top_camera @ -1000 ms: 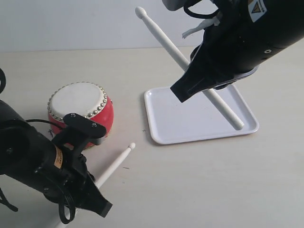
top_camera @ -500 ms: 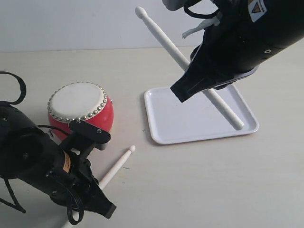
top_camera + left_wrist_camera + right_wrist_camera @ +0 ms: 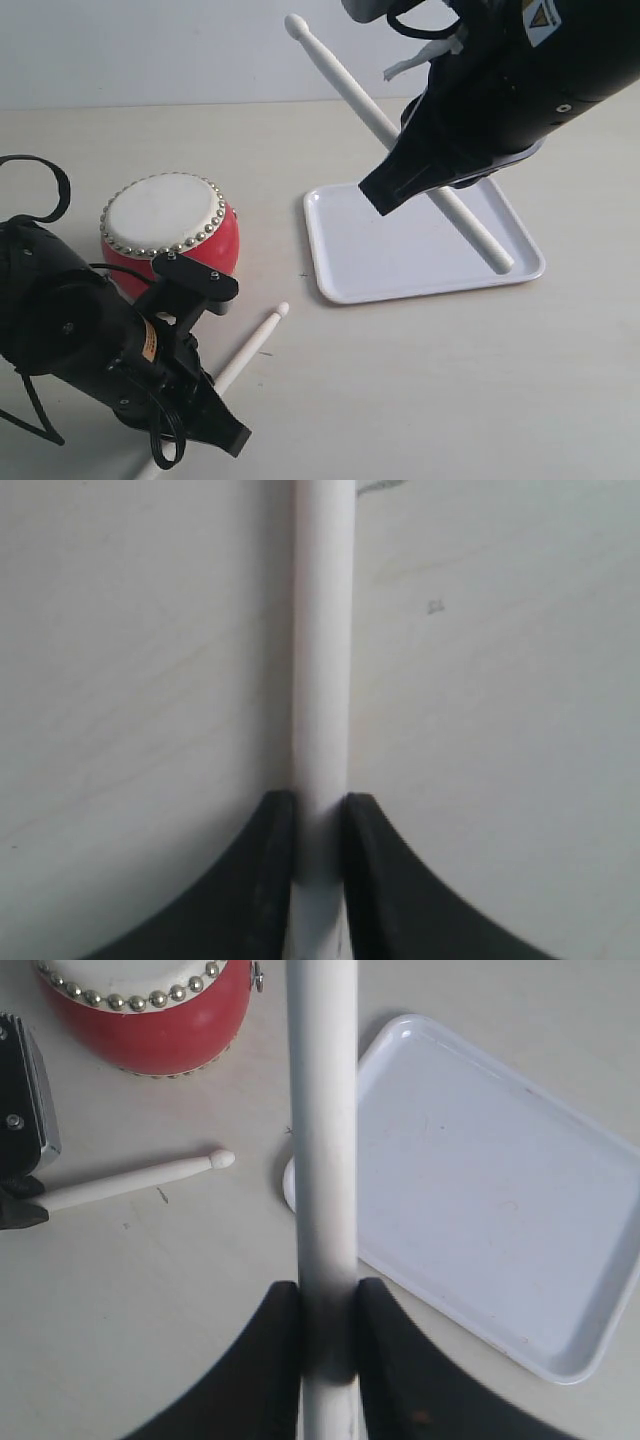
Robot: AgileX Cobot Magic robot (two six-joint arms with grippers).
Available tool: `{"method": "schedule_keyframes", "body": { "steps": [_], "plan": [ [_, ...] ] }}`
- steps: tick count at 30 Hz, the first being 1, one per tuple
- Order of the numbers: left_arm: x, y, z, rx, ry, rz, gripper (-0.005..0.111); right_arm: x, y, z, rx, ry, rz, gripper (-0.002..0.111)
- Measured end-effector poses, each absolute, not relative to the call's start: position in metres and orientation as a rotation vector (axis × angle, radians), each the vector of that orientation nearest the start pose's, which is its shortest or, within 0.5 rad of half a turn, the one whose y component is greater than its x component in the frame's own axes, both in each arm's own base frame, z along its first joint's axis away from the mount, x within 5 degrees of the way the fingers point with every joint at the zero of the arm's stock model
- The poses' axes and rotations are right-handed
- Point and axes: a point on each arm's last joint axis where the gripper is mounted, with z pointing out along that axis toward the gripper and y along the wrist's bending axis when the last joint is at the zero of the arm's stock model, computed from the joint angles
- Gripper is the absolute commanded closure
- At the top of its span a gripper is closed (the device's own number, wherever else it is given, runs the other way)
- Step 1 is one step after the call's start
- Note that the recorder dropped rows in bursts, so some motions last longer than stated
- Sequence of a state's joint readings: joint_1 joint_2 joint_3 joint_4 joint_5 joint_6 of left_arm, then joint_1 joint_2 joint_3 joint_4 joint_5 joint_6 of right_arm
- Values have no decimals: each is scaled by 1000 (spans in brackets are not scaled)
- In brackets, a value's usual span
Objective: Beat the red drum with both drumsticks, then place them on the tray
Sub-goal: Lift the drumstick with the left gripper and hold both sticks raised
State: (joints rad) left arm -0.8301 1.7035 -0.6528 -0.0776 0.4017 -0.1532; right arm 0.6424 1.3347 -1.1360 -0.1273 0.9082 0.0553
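Observation:
The red drum (image 3: 170, 228) with its off-white skin stands left of the white tray (image 3: 400, 262). My right gripper (image 3: 328, 1295) is shut on one drumstick (image 3: 340, 78), held slanted in the air over the tray's back edge, tip pointing up and away. My left gripper (image 3: 320, 810) is shut on the other drumstick (image 3: 255, 340), which lies low over the table in front of the drum, its tip (image 3: 281, 310) pointing toward the tray. From the right wrist I see the drum (image 3: 150, 1020), the tray (image 3: 500, 1190) and the left drumstick (image 3: 140, 1178).
Both black arms take up much room: the left arm (image 3: 90, 350) at the front left beside the drum, the right arm (image 3: 500, 90) above the tray's back right. A pale wall (image 3: 150, 50) closes off the back of the table.
The left arm has shifted a little to the right and toward the front, carrying its drumstick along. The right arm and its drumstick have not moved.

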Motion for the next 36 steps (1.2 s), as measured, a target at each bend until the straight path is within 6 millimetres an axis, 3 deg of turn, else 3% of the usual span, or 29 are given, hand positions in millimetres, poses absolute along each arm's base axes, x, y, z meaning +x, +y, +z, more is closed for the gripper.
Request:
{"method": "schedule_keyframes", "body": {
  "steps": [10,17,24,27,36],
  "plan": [
    [170,-191,115,890,2843,-190,106,222,155,324,-809,2452,101,108],
    [170,-190,112,895,2857,-179,84,222,155,324,-809,2452,101,108],
    [170,-191,106,900,2887,-157,86,222,155,323,-810,2457,98,108],
    [171,-191,106,901,2889,-155,106,222,155,323,-810,2457,98,108],
    [171,-191,106,927,2880,-154,107,222,155,323,-810,2457,98,108]
  ]
}}
